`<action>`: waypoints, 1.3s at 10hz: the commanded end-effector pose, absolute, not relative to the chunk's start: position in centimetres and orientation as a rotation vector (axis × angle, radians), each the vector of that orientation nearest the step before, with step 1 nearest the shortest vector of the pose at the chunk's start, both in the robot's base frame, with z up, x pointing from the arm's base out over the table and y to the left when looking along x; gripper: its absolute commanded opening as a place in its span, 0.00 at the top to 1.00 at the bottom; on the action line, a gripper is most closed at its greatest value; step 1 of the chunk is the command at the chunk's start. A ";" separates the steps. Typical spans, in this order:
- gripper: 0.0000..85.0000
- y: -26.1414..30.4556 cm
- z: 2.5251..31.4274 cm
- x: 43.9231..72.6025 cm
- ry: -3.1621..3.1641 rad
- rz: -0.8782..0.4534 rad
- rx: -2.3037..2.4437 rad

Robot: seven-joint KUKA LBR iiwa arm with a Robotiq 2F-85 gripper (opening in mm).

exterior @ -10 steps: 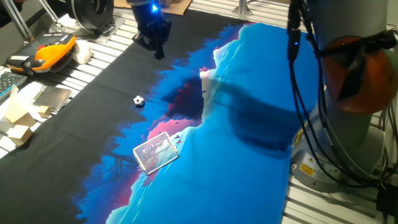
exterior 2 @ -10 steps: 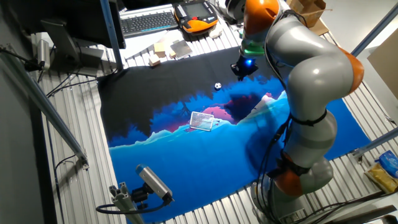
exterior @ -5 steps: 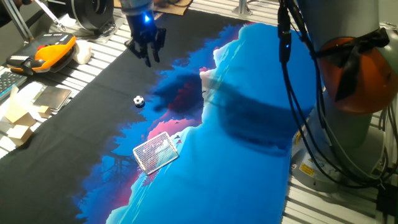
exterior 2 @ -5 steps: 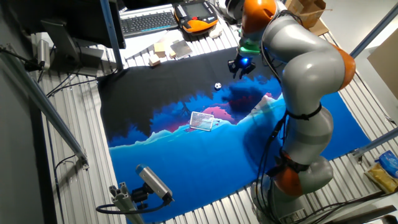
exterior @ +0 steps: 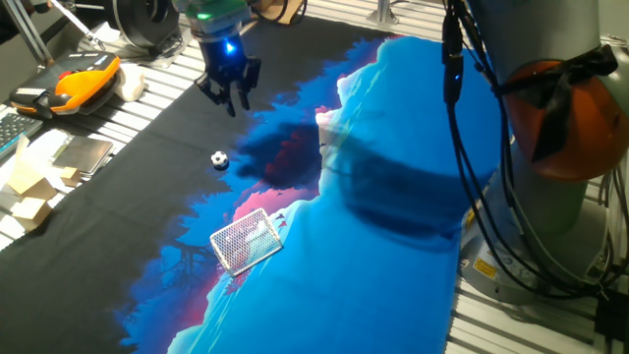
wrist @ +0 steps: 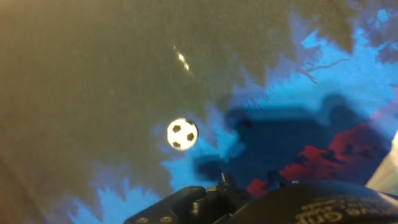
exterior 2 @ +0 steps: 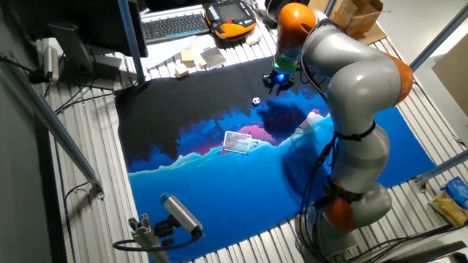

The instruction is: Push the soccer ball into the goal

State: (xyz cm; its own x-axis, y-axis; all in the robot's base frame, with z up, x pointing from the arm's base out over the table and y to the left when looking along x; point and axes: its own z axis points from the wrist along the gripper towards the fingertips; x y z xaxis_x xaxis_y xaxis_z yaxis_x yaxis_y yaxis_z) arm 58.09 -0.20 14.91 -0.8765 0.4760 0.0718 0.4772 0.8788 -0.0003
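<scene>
Hovering claw point(exterior: 229, 95), round patched soccer ball point(exterior: 219, 159)

Robot lab: slatted aluminium table point(exterior: 147, 93), teach pendant point(exterior: 74, 84), keyboard point(exterior 2: 174, 25).

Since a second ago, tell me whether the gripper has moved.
Yes. The gripper has shifted left, away from the blue part of the cloth; the ball sits untouched.

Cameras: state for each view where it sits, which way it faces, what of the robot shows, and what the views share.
One fixed view: low at the table's edge beside the arm's base, facing across the mat; gripper and arm show.
The other fixed view: high on the same side as the arm's base, looking down; the whole arm shows.
Hand view: on the hand, looking down; only dark gripper parts show.
Shared: soccer ball in all; goal in both fixed.
</scene>
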 end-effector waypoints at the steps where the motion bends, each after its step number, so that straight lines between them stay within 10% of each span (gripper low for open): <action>1: 0.60 -0.2 14.4 58.5 -2.978 -0.037 -0.779; 13: 0.60 -0.1 9.4 62.0 -2.987 -0.139 -0.725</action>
